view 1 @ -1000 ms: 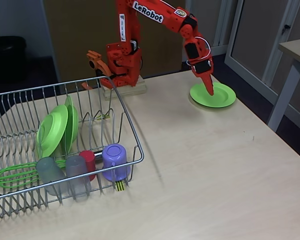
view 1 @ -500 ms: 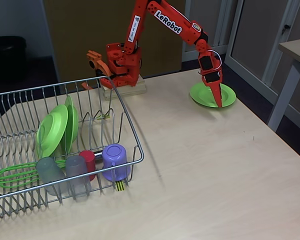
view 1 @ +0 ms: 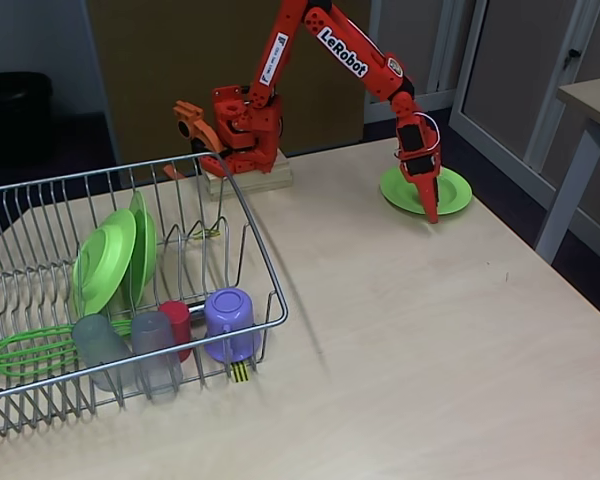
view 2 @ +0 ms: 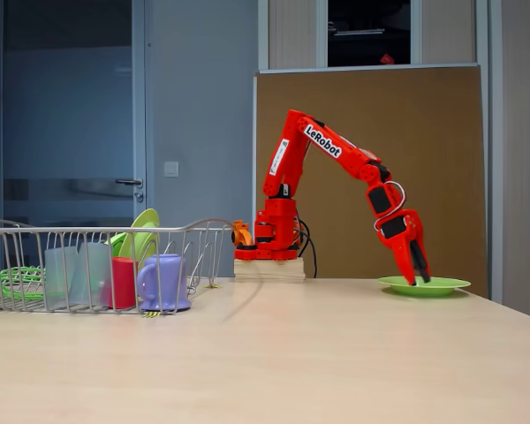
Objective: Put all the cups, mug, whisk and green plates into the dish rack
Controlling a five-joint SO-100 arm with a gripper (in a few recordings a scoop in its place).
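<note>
While the orange arm reached out over the pale wooden bench (view 1: 400, 330), the scene stood thus:

Fingers: the orange two-finger gripper (view 1: 430, 205) (view 2: 417, 269) pointed down at the near rim of the third round lime-green plastic plate (view 1: 450, 190) (view 2: 442, 284); the fingers were parted.

Loose plate: flat on the bench, well apart from the rack.

Rack: the large silver wire dish rack (view 1: 265, 275) (view 2: 203, 231) stood at the left.

Rack contents: two lime-green plates (view 1: 115, 258) on edge; two translucent grey tumblers (view 1: 130, 352), a red tumbler (view 1: 178, 322) and the lilac-purple mug (view 1: 229, 322) (view 2: 163, 281) along the front; the green-looped whisk (view 1: 25, 352) lying beside them.
</note>
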